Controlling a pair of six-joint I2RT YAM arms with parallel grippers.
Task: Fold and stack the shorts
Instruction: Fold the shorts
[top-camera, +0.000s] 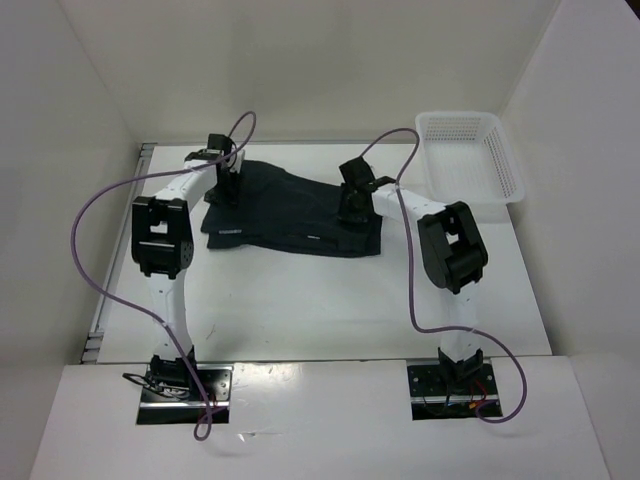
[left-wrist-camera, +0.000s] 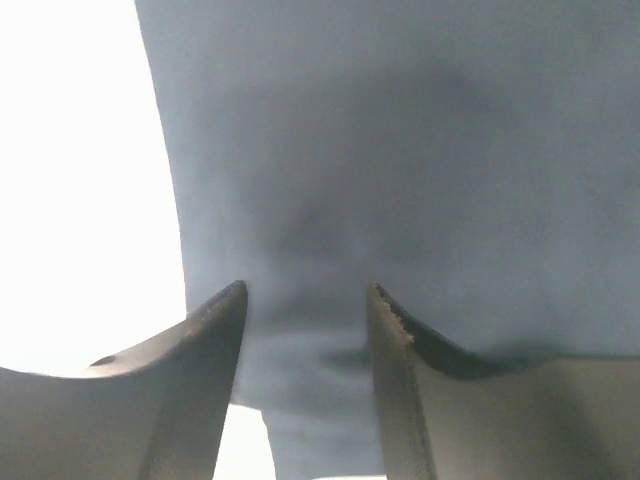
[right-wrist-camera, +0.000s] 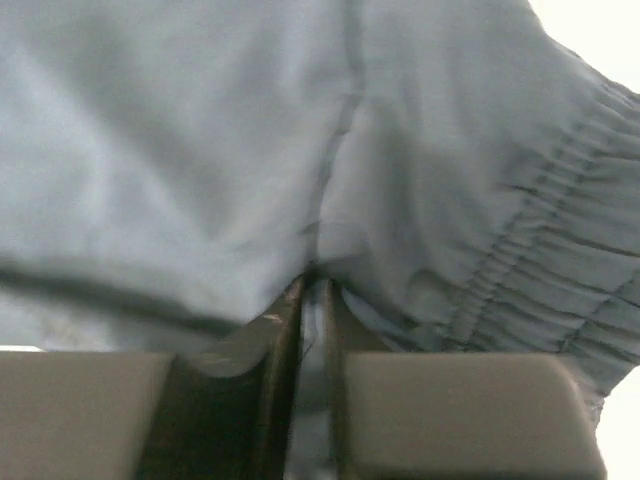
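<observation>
L arm base (top-camera: 180, 375) & R arm base (top-camera: 458, 365) sit closest to top cam, each on a metal plate at the near desk (top-camera: 300, 300) edge. Purple cables (top-camera: 75, 225) loop out from the bases, swing wide of the arms and run up to the wrists. White mesh basket (top-camera: 470, 150) is in the far-R corner, near the R end of the cloth but apart from it. White walls (top-camera: 330, 60) close off the far side & both flanks.

Room: a wide strip of desk shows btwn the cloth and the bases. Margin to the far wall is thin. L elbow hangs over the desk's L part. R elbow is on the near side, btwn basket and cloth.

Shorts (top-camera: 290, 205) lie spread w/ some folds across far-centre desk, long axis L–R, small white mark (top-camera: 313, 237) near the near hem. L fingers (top-camera: 228, 180) are over the far-L corner. Wrist cam shows them parted and released, fabric lying below the gap w/ a slight wrinkle, cloth edge & white desk just L. R fingers (top-camera: 352, 205) are down on the R part. Wrist cam shows them clenched to a thin slit w/ a pinch of fabric caught in it, gathered waistband (right-wrist-camera: 560, 240) just R.
</observation>
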